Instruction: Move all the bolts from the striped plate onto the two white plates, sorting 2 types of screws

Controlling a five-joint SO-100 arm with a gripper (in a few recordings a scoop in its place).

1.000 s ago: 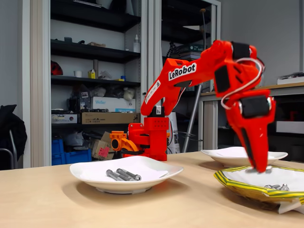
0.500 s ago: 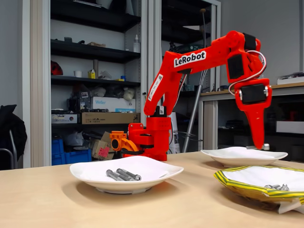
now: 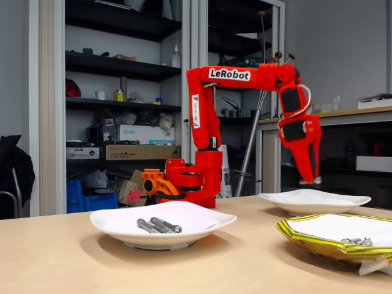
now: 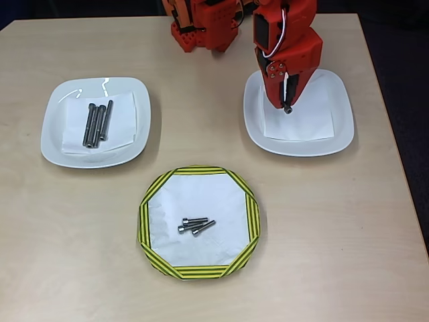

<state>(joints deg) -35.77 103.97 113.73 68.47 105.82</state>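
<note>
I hold the tool (image 4: 287, 107), clamped on a short bolt (image 3: 309, 180), above the right white plate (image 4: 338, 131); next I judge a release there, four long bolts (image 4: 97, 124) lying on the left plate (image 4: 57, 144), three short ones (image 4: 194, 226) on the striped plate (image 4: 151, 221).

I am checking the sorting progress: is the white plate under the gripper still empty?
Empty. In the overhead view the right white plate holds only a white paper sheet; no bolt lies on it. The gripper hangs above it, seemingly carrying a small bolt.
</note>
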